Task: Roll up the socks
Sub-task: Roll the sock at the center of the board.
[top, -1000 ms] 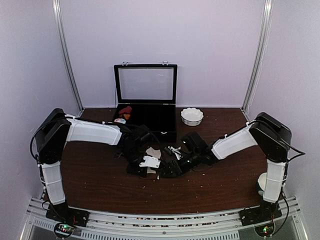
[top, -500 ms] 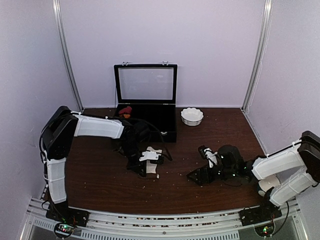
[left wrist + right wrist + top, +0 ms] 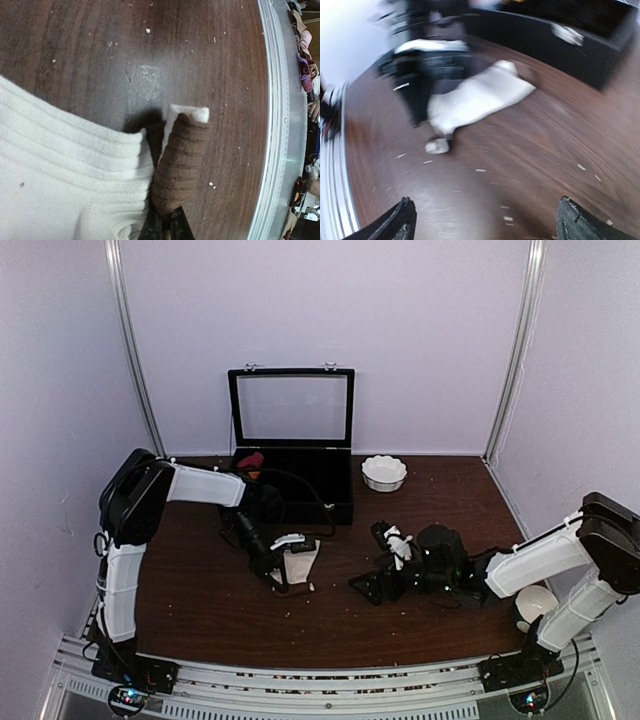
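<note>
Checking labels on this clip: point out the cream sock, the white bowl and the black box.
cream sock (image 3: 65, 170), left wrist view, ribbed middle of the fabric.
white bowl (image 3: 384, 483), top view, front of its outer wall.
black box (image 3: 340, 508), top view, front wall below the open lid.

The sock (image 3: 65, 165) is cream with fine ribbing. The table (image 3: 100, 45) is dark brown wood grain, flecked white. The box (image 3: 310, 490) is black.

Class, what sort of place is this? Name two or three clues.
Probably a robotics lab test booth: a left arm and a right arm bolted to a metal rail at a dark wooden table's edge, plain pale walls closing it in, and staged props, a black case and a cream sock.
</note>
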Robot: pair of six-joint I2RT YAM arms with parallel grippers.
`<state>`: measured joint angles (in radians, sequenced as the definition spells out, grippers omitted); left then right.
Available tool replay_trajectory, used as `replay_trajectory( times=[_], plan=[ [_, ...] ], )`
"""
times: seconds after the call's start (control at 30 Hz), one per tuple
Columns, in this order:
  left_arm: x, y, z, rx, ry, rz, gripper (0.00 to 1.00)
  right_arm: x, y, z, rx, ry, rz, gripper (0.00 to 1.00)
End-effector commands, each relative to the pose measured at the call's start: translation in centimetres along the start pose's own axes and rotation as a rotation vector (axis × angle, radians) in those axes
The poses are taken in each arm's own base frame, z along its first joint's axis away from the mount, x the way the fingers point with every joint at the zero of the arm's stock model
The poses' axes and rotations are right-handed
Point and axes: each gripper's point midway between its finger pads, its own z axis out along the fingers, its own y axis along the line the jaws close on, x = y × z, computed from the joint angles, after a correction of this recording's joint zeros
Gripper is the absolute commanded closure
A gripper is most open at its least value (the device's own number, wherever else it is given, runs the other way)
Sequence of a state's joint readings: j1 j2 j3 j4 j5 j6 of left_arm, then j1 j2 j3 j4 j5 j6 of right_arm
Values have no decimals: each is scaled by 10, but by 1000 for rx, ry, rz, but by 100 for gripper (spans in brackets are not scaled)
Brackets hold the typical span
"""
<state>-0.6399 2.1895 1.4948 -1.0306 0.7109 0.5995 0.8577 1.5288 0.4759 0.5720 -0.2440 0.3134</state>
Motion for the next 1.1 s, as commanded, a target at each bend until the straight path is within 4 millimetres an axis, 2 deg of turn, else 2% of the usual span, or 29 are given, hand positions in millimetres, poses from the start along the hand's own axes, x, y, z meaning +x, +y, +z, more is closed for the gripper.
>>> replay_trajectory(
  times=[0.0, 0.1, 0.2, 0.3, 0.4, 0.7, 0.9, 1.07],
  plan=[
    [27, 8, 13, 29, 100, -114, 100, -18, 43, -7, -6, -100, -436, 5],
    [27, 10, 16, 45, 103, -138, 100, -13, 69, 3, -60, -68, -614, 11],
    [30, 12, 17, 53, 112, -148, 100, 0, 89, 20, -115, 2, -742, 23],
    [31, 13, 18, 53, 113, -153, 100, 19, 102, 38, -163, 82, -847, 31],
    [30, 14, 17, 55, 110, -155, 100, 24, 110, 54, -205, 119, -884, 36],
    [30, 15, 16, 57, 104, -158, 100, 26, 115, 94, -220, 172, -974, 46],
    [30, 15, 17, 67, 103, -161, 100, 32, 111, 105, -215, 217, -1018, 50],
    [30, 13, 16, 78, 100, -154, 100, 49, 96, 113, -213, 279, -1005, 55]
  ],
)
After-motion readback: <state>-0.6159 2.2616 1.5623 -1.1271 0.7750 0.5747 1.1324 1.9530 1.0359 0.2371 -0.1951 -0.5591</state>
